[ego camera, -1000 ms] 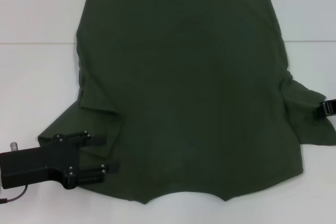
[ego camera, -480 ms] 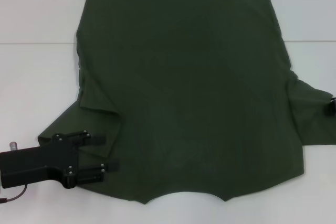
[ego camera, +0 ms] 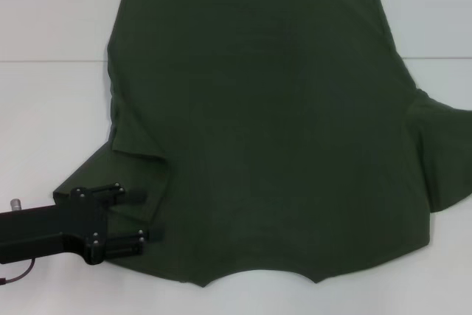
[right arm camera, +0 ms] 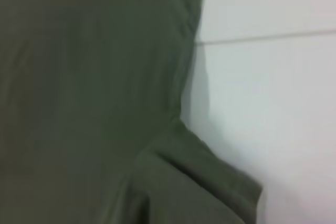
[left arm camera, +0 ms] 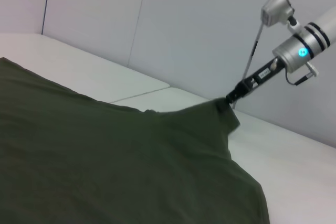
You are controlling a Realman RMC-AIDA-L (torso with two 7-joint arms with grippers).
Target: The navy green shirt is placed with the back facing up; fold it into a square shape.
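The navy green shirt (ego camera: 265,123) is spread plain side up over the white table (ego camera: 51,12), filling the middle of the head view from the top edge down to the lower centre, with one sleeve bunched at lower left and the other fanned out at the right edge. The left gripper (ego camera: 141,215) is seen at lower left with its jaws parted over the bunched sleeve, apparently holding nothing. In the left wrist view the right gripper (left arm camera: 230,99) is seen at upper right, its jaws closed on the raised tip of the far sleeve.
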